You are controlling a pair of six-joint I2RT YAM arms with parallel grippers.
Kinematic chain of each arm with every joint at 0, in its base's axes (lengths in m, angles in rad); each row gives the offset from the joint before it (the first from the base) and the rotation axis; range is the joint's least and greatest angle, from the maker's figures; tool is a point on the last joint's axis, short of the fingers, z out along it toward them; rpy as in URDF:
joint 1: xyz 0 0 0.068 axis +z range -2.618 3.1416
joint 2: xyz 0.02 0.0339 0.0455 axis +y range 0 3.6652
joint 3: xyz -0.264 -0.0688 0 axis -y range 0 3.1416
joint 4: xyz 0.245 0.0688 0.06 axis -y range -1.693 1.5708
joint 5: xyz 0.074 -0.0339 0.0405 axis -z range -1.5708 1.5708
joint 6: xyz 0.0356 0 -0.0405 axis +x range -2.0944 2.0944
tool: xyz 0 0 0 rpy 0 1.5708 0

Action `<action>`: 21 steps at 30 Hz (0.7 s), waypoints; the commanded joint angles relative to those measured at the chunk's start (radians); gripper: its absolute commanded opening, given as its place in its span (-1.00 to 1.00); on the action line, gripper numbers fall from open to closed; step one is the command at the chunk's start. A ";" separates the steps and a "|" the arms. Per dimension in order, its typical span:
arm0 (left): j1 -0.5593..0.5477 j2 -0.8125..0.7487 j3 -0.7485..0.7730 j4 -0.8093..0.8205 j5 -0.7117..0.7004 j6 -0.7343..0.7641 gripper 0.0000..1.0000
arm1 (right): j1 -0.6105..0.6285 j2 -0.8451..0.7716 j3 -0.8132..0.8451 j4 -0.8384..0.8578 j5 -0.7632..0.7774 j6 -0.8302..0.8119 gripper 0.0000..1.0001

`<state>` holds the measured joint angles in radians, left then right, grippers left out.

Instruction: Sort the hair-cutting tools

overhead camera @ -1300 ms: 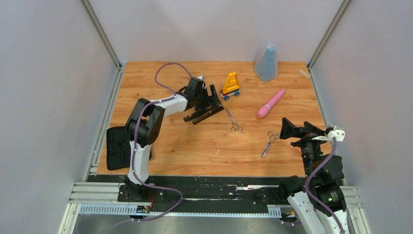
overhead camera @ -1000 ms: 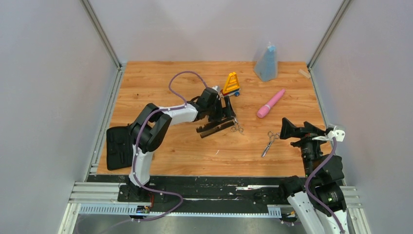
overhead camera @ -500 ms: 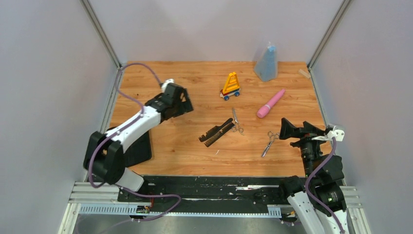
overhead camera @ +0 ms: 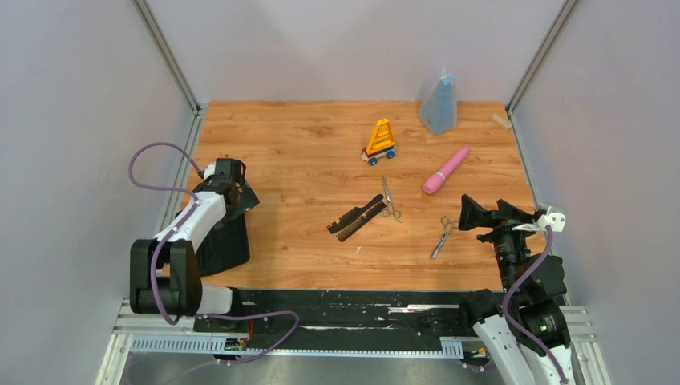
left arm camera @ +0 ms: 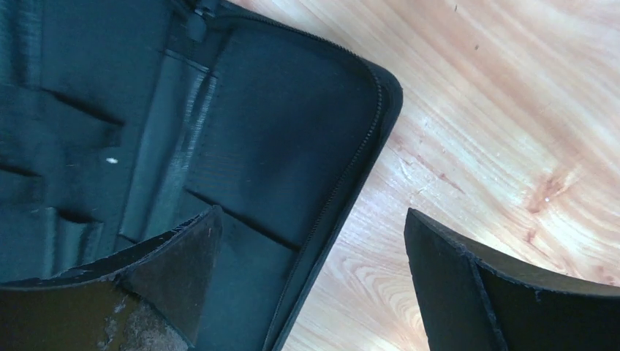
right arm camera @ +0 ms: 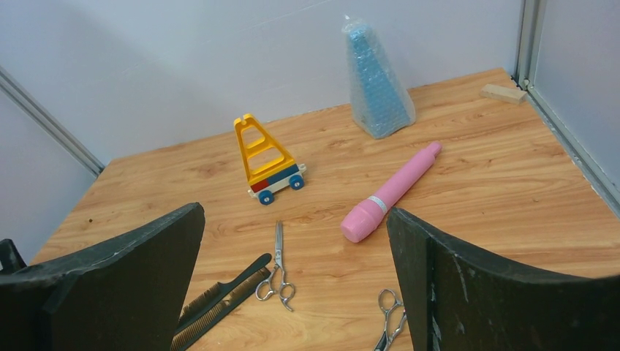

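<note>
Empty, spread left gripper [left arm camera: 313,223] hovers over the case [left arm camera: 278,131], likely the tools' destination; combs [overhead camera: 355,218], scissors [overhead camera: 388,200] and the spread right gripper [right arm camera: 294,213] lie to its right.

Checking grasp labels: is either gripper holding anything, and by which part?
Nothing held. Left gripper open over the edge of the black zip case; right gripper open and empty.

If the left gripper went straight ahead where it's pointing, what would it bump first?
Probably the black case, near its zipped edge: the left gripper points down at it. Bare table lies just beside.
</note>
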<state>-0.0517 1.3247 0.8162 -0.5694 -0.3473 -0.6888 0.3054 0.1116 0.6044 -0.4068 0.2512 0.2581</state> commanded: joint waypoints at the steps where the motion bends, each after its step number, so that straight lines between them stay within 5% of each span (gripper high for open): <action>1: 0.009 0.094 -0.014 0.095 0.145 0.044 1.00 | 0.007 0.008 0.000 0.032 -0.009 -0.019 1.00; 9: -0.078 0.216 0.007 0.225 0.407 0.045 1.00 | 0.008 0.007 -0.002 0.035 -0.005 -0.020 1.00; 21: -0.425 0.496 0.199 0.427 0.624 -0.133 1.00 | 0.008 0.007 -0.002 0.034 -0.008 -0.023 1.00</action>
<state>-0.3729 1.6917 0.9905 -0.2874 0.0029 -0.6804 0.3065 0.1120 0.6029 -0.4065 0.2516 0.2550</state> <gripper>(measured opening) 1.000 0.998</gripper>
